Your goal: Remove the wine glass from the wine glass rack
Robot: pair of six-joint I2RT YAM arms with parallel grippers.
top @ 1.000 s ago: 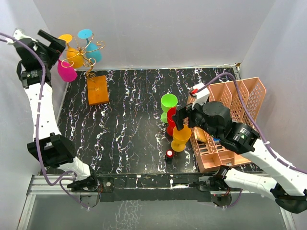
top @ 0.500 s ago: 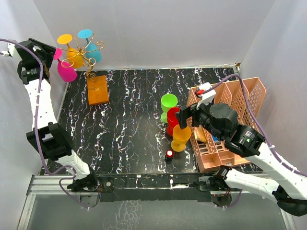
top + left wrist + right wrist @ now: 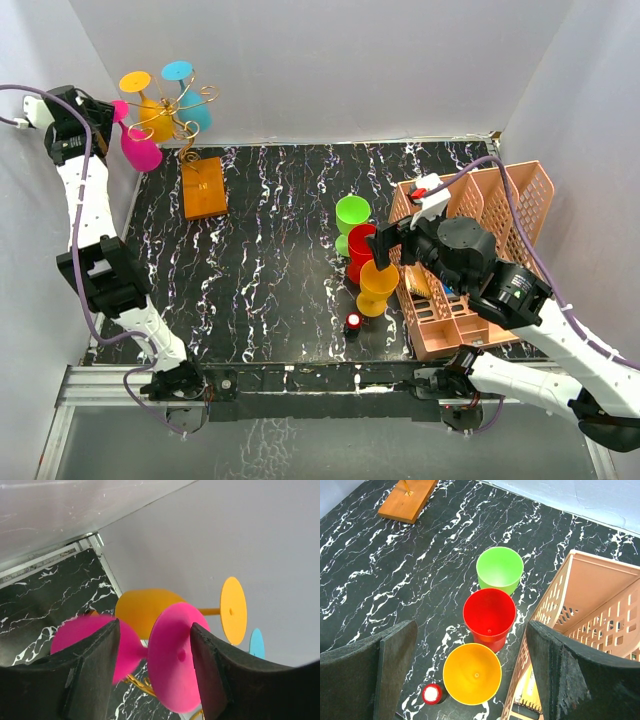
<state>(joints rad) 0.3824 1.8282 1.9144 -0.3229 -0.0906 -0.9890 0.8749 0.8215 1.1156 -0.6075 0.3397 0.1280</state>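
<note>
Black marbled table [image 3: 270,260] carries the wine glass rack [image 3: 203,187] at its 10 o'clock corner. The magenta wine glass [image 3: 138,148] hangs there beside an orange wine glass [image 3: 155,118] and a blue wine glass [image 3: 197,112]. The left gripper [image 3: 152,630] is spread around the magenta foot, perhaps not touching. Toward 3 o'clock the right gripper [image 3: 470,630] hovers released over a green cup [image 3: 500,570], red cup [image 3: 489,614] and orange cup [image 3: 471,674], just beside a pink basket [image 3: 500,200].

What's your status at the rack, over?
Left gripper, jaws open, framing pink wine glass foot. Glass on rack. Right gripper open above cups. Orange glass close behind.
</note>
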